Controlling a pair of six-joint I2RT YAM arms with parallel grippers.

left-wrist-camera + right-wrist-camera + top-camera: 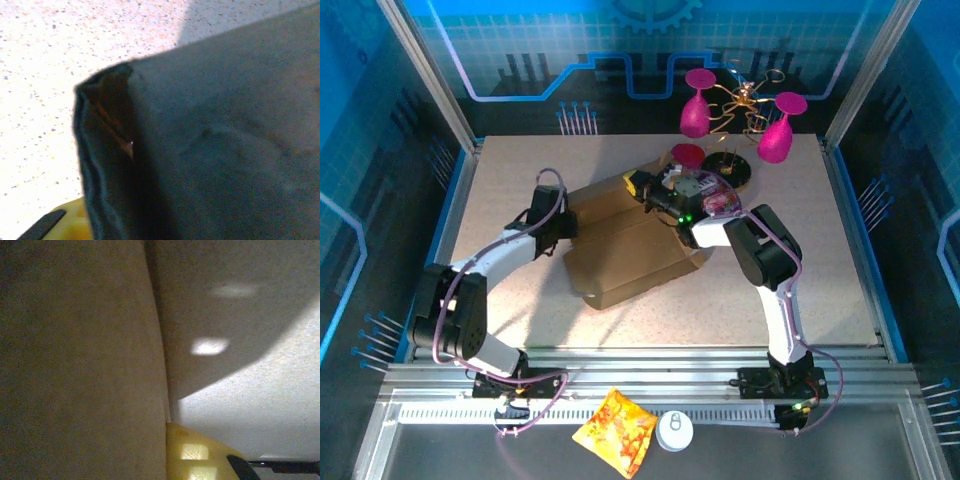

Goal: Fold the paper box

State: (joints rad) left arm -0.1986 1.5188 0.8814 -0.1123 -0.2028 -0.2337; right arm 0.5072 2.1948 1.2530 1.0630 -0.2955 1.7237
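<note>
The paper box (pixel 630 255), plain brown cardboard, lies partly folded in the middle of the table. My left gripper (pixel 563 222) is at its left end. In the left wrist view a dark upright wall of the paper box (pixel 210 150) stands between the jaws, its folded edge right beside one yellow finger (pixel 75 220); the other finger is hidden behind the card. My right gripper (pixel 642 185) is at the box's back right corner, shut. Its yellow finger (pixel 200 455) lies against a cardboard panel (pixel 80 360), which is held between the jaws.
A gold rack with pink wine glasses (pixel 740 110) and a black round base (pixel 725 168) stand close behind the right gripper. An orange snack packet (pixel 615 430) and a white round item (pixel 673 431) lie on the front rail. Bare speckled tabletop (pixel 500 180) spreads left of the box.
</note>
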